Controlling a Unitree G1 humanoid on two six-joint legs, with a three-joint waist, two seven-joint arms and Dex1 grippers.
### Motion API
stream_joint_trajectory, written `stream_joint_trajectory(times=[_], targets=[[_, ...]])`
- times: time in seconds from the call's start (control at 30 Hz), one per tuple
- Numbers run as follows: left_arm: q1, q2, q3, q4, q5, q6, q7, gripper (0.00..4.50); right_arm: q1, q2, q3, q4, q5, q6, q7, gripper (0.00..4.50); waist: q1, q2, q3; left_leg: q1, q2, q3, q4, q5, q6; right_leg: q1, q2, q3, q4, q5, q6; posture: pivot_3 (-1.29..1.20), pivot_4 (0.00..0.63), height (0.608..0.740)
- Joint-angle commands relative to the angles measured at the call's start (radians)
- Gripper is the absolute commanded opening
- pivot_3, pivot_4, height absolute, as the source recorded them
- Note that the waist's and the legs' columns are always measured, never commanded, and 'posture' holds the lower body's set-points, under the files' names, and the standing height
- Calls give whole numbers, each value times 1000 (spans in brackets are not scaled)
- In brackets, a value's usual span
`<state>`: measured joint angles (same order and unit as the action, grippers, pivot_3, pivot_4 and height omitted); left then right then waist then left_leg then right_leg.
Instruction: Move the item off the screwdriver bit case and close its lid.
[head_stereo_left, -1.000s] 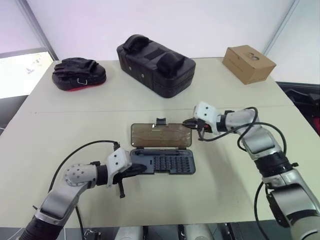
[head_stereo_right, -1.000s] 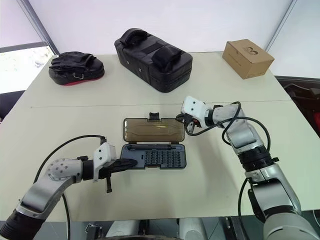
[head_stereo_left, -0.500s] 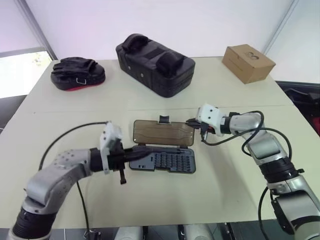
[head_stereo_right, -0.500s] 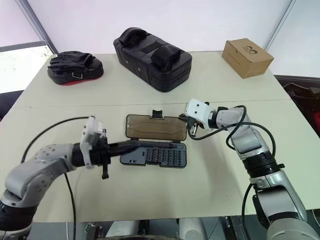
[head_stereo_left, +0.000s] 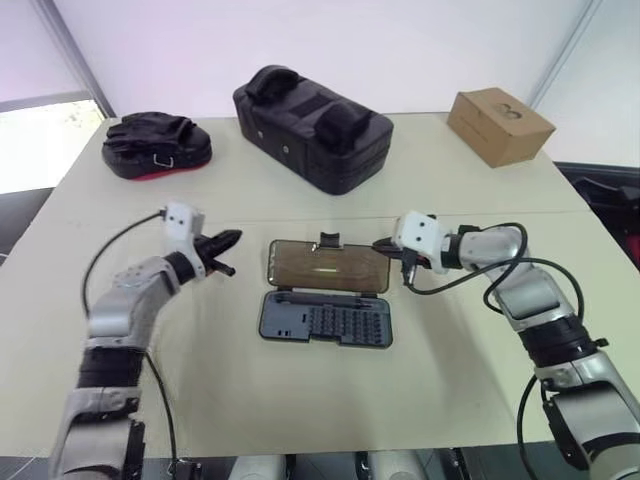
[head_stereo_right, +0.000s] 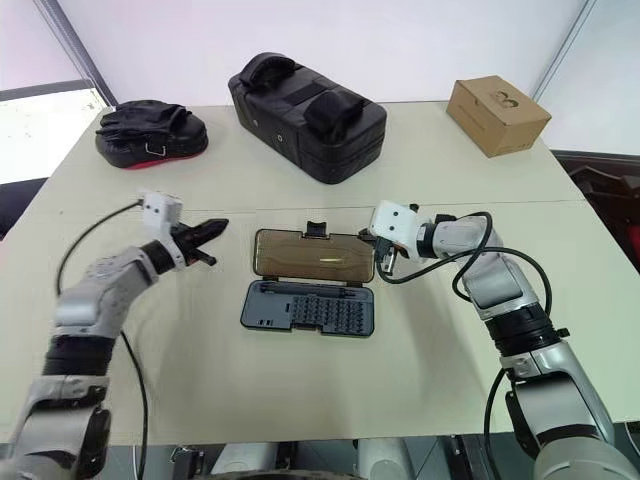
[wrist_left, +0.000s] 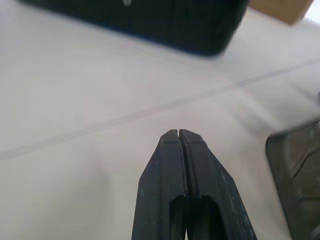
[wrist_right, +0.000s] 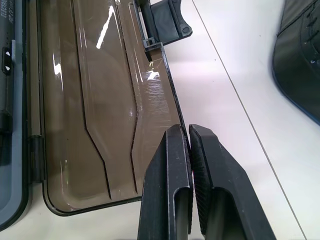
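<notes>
While the bit case (head_stereo_left: 326, 318) lies open mid-table, its lid (head_stereo_left: 328, 266) flat on the far side, the left gripper (head_stereo_left: 228, 240) hangs pinched shut, empty. Up close, the right gripper (wrist_right: 189, 131), also closed, sits at the lid's edge; a careless push could skid the case.

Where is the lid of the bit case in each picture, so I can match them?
Left eye view: lid, lying open behind the tray, centre.
Right eye view: lid, centre.
Left wrist view: dark blurred corner at one edge, perhaps the case.
Right wrist view: lid, beside the fingers.
Shared landmark: black tab.
</notes>
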<state>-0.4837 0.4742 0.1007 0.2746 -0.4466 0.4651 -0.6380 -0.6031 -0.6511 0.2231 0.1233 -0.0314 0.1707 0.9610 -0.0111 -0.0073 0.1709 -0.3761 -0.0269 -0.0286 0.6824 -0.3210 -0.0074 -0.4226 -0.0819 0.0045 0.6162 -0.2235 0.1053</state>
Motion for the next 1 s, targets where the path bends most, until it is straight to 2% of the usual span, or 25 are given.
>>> stream_joint_trajectory(times=[0.03,0.3,0.43,0.53,0.73,0.77,0.87,0.93,1.0], targets=[[-83,-35,-74,136,28,-54,-164,0,-26,9,-12,-7,5,4,-2,42,-1,0,0,0,0,0,0,0,0,0,0,0,0,0,0,0,150,740],[-244,-68,-138,435,65,-84,-469,0,-34,7,-10,-16,-3,15,3,42,-4,0,0,0,0,0,0,0,0,-1,1,0,1,0,0,0,150,740],[-281,-67,-154,514,116,-121,-529,0,-37,1,-6,-27,-6,13,16,42,-3,0,0,-1,0,0,0,0,0,-1,1,0,1,0,0,0,150,740],[-294,-70,-148,547,141,-152,-539,0,-42,-5,-4,-33,-18,9,15,1051,-3,0,0,-1,0,0,0,0,0,-1,1,0,1,0,0,0,150,740],[-291,-68,-129,569,160,-179,-548,0,-49,-29,-13,-109,-30,53,29,4201,-3,0,0,0,0,0,0,0,0,-1,1,0,2,0,0,0,150,740],[-289,-67,-124,567,159,-181,-550,0,-44,-48,-19,-144,-18,90,53,4436,-3,0,0,0,0,0,0,0,0,-1,1,0,2,0,0,0,150,740],[-286,-65,-114,562,156,-190,-554,0,-38,-84,-54,-235,44,208,100,4436,-2,0,0,-1,0,0,0,0,0,-2,1,0,3,0,0,0,150,740],[-295,-64,-95,552,139,-184,-566,0,-59,-91,-195,-346,293,488,154,4436,-3,0,1,-1,0,0,0,0,0,-2,1,0,2,0,0,0,150,740],[-305,-64,-81,528,120,-167,-591,0,-73,-92,-334,-415,512,691,178,4436,-1,0,1,-2,3,-1,0,0,0,-3,0,0,3,0,0,0,150,740]])
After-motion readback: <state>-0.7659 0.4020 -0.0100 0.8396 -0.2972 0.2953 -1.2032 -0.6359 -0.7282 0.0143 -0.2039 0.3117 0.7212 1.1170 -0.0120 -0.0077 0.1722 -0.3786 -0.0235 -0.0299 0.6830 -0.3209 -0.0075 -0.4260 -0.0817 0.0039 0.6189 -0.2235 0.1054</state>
